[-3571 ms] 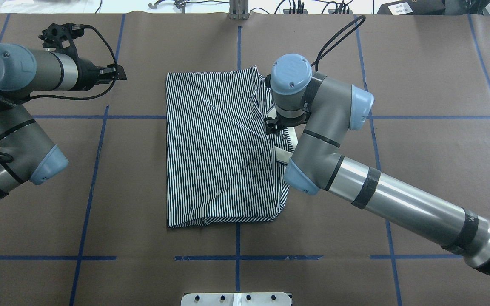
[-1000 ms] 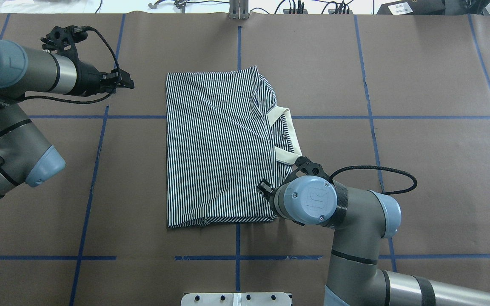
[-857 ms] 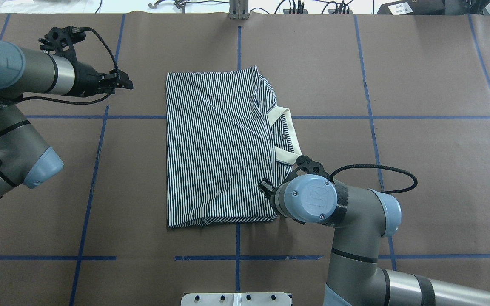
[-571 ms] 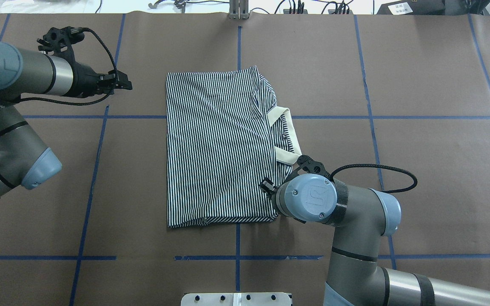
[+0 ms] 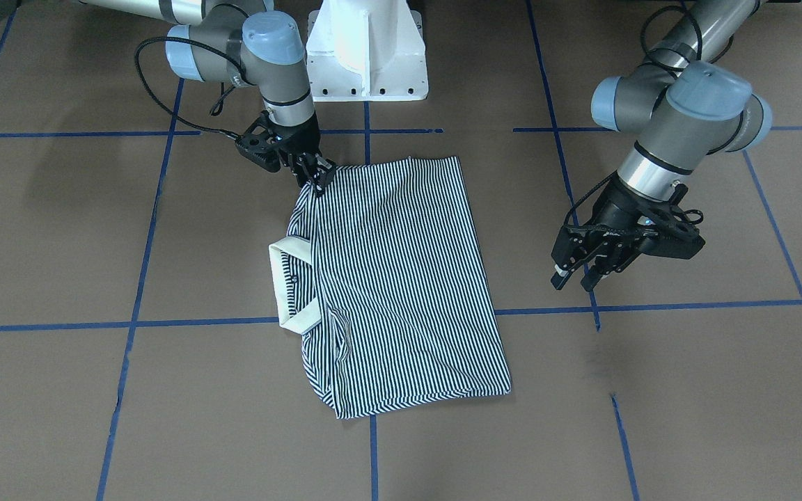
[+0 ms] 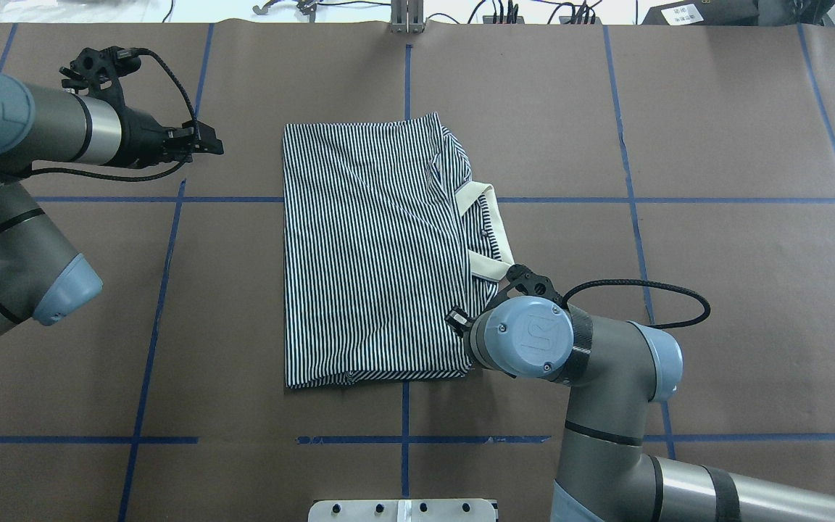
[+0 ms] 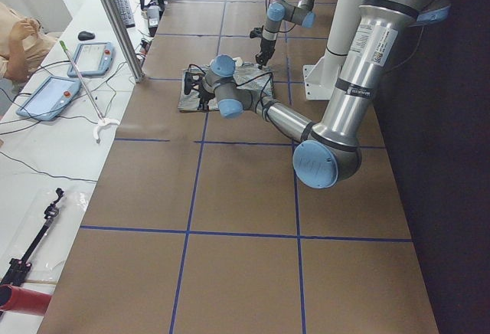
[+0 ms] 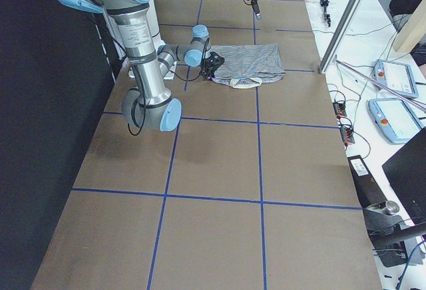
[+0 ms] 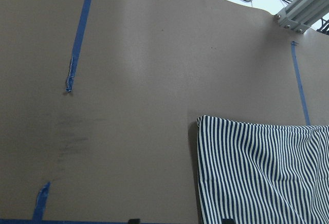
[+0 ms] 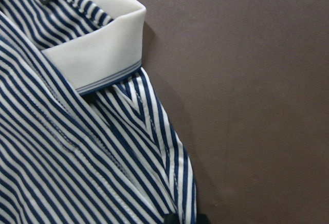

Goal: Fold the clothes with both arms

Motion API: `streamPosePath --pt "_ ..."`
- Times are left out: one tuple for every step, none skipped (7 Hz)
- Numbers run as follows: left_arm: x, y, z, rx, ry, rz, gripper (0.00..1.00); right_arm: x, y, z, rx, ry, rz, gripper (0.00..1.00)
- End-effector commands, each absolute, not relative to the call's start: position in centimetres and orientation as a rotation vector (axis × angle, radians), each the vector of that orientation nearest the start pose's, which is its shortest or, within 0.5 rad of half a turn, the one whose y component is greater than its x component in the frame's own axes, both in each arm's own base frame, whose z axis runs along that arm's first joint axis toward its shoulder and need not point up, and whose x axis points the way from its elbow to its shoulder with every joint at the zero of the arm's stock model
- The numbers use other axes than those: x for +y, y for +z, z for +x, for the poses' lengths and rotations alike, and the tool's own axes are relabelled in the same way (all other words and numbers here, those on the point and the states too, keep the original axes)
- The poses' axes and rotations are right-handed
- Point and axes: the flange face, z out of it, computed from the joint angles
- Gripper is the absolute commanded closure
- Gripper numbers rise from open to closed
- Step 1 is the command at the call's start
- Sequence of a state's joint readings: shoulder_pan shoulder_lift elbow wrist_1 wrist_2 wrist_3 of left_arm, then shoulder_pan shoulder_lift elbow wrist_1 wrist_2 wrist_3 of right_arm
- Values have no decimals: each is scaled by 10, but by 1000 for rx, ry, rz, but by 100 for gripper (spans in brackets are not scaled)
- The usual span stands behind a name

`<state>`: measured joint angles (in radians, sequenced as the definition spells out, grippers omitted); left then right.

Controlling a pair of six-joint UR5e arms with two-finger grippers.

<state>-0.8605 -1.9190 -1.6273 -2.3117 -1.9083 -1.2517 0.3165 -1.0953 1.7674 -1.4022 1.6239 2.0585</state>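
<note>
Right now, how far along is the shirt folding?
Done so far: shirt lies folded into a rectangle, collar poking out. In hand: right pincer pinches its corner nearest the robot; left pincer hovers open, off the shirt. Left: probably the final folds.

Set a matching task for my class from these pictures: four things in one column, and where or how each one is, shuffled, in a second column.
Column one
1. polo shirt
2. collar
3. left hand
4. right hand

Column two
A. cream, jutting out at the shirt's side
B. open, over bare table, clear of the shirt
C. striped, lying folded flat
D. closed on the shirt's edge at a corner

Pairs: 1-C, 2-A, 3-B, 4-D
</note>
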Motion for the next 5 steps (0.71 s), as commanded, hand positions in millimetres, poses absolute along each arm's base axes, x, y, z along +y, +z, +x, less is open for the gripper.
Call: streamPosePath --pt "-545 355 336 1112 -285 383 38 -320 281 -569 -869 724 -125 100" --pt "-540 344 332 1138 -307 379 38 -320 276 -565 -879 724 -129 100" --pt "-516 318 334 1210 -365 332 38 -318 265 -552 -904 721 -131 100" --pt "-464 308 356 1268 -377 234 38 -316 266 -547 -889 726 -131 100" --pt "-412 292 391 1305 -419 162 38 -312 261 -542 -898 722 -131 100"
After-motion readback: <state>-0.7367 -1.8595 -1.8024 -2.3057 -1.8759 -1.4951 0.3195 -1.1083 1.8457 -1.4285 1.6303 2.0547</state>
